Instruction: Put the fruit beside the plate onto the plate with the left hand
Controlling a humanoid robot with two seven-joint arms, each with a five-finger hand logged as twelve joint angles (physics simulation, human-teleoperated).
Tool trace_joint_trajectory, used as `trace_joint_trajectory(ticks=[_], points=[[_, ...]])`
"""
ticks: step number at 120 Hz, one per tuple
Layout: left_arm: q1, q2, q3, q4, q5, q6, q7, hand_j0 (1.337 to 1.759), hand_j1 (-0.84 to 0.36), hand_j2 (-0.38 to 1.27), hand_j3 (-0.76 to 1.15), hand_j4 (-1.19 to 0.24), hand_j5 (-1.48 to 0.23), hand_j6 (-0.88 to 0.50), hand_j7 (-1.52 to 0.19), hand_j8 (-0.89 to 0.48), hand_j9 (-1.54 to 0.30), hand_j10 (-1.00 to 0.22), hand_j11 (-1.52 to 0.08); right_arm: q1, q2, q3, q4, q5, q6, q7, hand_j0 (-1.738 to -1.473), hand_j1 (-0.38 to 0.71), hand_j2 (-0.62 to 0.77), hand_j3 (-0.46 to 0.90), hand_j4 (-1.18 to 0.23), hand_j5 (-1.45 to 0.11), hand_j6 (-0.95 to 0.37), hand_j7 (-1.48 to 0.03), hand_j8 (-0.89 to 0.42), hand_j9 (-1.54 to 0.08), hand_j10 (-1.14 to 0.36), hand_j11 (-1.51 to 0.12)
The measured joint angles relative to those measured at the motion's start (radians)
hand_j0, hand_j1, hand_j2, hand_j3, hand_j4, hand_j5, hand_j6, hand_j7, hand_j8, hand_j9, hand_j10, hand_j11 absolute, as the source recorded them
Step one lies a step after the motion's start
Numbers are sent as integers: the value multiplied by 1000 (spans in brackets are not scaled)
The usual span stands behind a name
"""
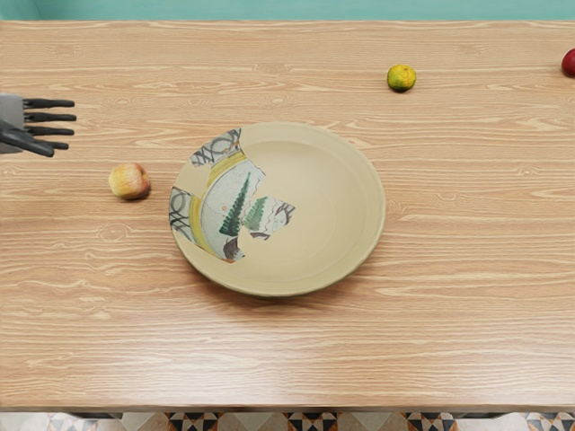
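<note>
Pale red-yellow fruit (129, 180) lies on wooden table (287, 359), just beside left rim of plate (346, 211), not touching it. Plate beige, patterned patch on its left part. Left hand (34, 126) at picture's left edge, up-left of fruit, apart from it; fingers straight, spread, grasping nothing. Yellow-green fruit (402, 77) well behind plate; red fruit (569, 62) at right edge

A light wooden worktop (296, 359) fills the view. Behind its far edge runs a teal wall (269, 9); below its near edge, patterned floor tiles (314, 422).
</note>
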Motion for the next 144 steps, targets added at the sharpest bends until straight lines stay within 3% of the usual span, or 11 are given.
trace_joint_trajectory(ticks=[21, 41, 55, 83, 91, 104, 144], points=[[-12, -27, 8, -6, 61, 0, 4, 1658, 349, 0, 0, 2, 0, 2, 0, 2, 0, 2, 0, -1, 0, 0, 0, 1, 0, 0, -1658, -331, -3, 0, -15, -19, -15, -20, -15, -20, -15, -20], [-135, -179, 22, -8, 308, 0, 59, 1658, 348, -1, 0, 0, 0, 0, 0, 0, 0, 0, 0, 0, 0, 0, 0, 1, 0, 0, -1658, -331, -3, 0, -15, -20, -15, -20, -15, -20, -15, -20], [-217, -196, 26, -37, 450, 0, 73, 1658, 348, -1, 0, -2, -1, -2, -1, -2, -1, -2, -1, 0, 0, 0, 0, 1, 0, 0, -1658, -331, -3, 0, -15, -20, -15, -20, -15, -20, -15, -20], [-221, -206, 28, -287, 664, 28, 80, 1658, 347, 0, 0, -4, -3, -5, -3, -4, -3, -4, -3, 0, 0, 0, 0, 0, 0, 0, -1658, -331, -3, 0, -15, -20, -15, -20, -15, -20, -15, -20], [-216, -285, 50, -328, 741, 112, 80, 1658, 346, 0, 0, -4, -4, -5, -3, -5, -3, -4, -3, 0, 0, 0, 0, 0, 0, 0, -1658, -331, -3, 0, -15, -20, -15, -20, -15, -20, -15, -20], [-208, -284, 97, -357, 855, 243, 80, 1658, 346, 1, 0, -5, -4, -6, -4, -6, -4, -5, -4, 0, 0, 0, 0, 0, 0, 0, -1658, -331, -3, 0, -15, -20, -15, -20, -15, -20, -15, -20], [-166, -289, 243, -361, 1005, 444, 80, 1658, 298, 10, 0, -47, -57, -49, -57, -48, -57, -47, -57, 0, 0, 0, 0, 0, 0, 0, -1658, -331, -3, 0, -15, -20, -15, -20, -15, -20, -15, -20]])
